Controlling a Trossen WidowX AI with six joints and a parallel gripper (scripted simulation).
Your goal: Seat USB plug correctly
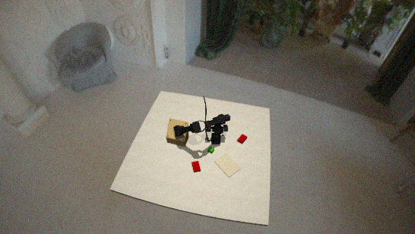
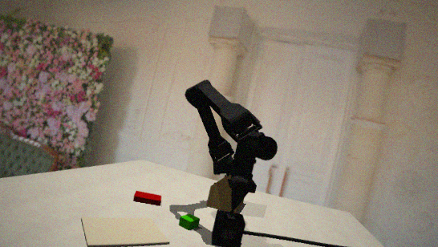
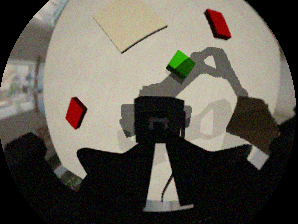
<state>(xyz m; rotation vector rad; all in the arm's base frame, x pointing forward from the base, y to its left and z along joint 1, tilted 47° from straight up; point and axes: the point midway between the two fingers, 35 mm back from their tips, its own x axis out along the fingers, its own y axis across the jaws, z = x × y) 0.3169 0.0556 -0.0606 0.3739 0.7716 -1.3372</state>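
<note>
The top view looks steeply down from high and far, taking in the whole white surface (image 1: 236, 197). The exterior view sits low, close beside the surface, facing the arm (image 2: 225, 112). The wrist view looks down fisheye from the arm. All three share the green block (image 1: 210, 150).

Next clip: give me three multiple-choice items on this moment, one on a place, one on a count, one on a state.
1. Where is the gripper?
A. over the tan power cube
B. over the cream tile
C. beside the far red block

2. How many red blocks lie on the table?
A. one
B. two
C. three

3. How does the green cube sit?
A. in the gripper
B. on the tile
C. loose on the table

Answers: 1 A, the top view shows the arm reaching onto the cube. 2 B, the second is the near one. 3 C, nothing touches it.
</note>
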